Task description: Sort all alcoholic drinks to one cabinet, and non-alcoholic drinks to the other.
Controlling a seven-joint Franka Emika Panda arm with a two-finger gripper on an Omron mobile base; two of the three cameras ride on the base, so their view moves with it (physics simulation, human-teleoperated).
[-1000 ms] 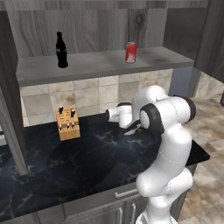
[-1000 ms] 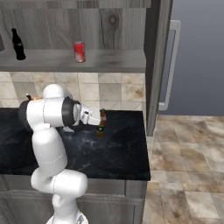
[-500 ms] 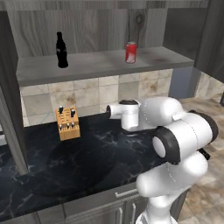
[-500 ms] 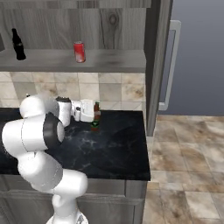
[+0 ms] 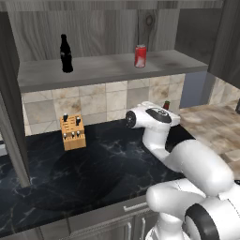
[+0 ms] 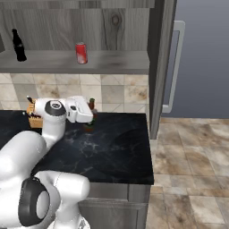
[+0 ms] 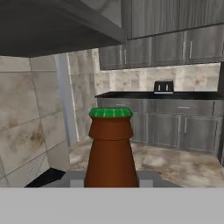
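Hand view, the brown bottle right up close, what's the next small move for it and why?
Probably carry the brown bottle on to the right. The jaws appear closed on it, and it is already lifted off the counter. The cola bottle and red can already share the shelf above, so this one likely belongs elsewhere.

The white arm is rising from the base, bending forward at its dark elbow joint and reaching out low and level. In the right base view its wrist is pointing to the right, with the gripper (image 6: pixel 91 120) at the end. In the left base view the hand is facing away from the camera. The 2 fingers are standing narrowly apart, closing around something brown between them.
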